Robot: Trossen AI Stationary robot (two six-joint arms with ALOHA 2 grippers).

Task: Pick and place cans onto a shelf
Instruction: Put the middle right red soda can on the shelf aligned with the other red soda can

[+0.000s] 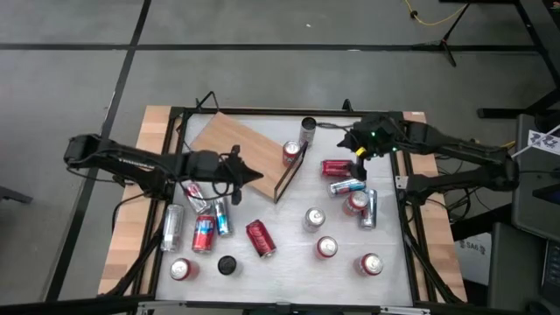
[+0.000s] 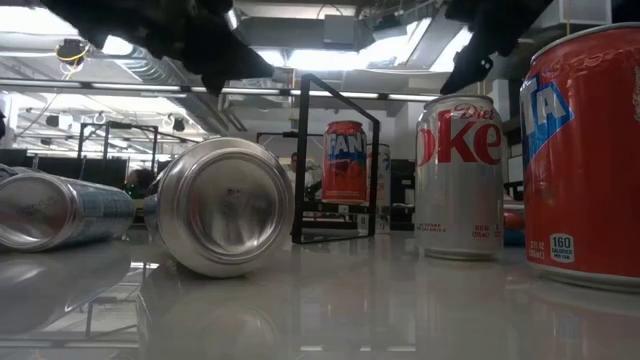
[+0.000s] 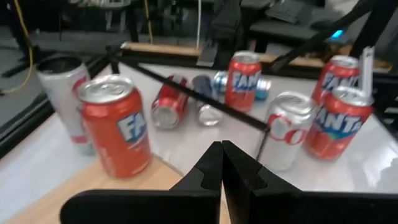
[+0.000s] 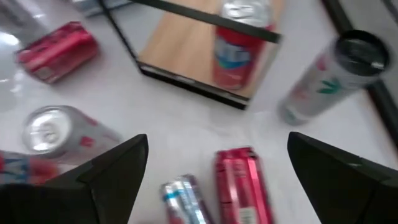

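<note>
progress: one Fanta can (image 1: pixel 291 152) on shelf (image 1: pixel 229 140), rest on desk | your right fingers (image 4: pixel 217 171) wide open, empty, above lying red can (image 4: pixel 239 185) | left fingers (image 3: pixel 222 163) shut, empty

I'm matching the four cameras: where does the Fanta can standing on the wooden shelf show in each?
High view: Fanta can at the shelf's framed end.
Low view: centre, inside the black frame.
Left wrist view: left.
Right wrist view: top centre.
Shared landmark: the black frame.
</note>
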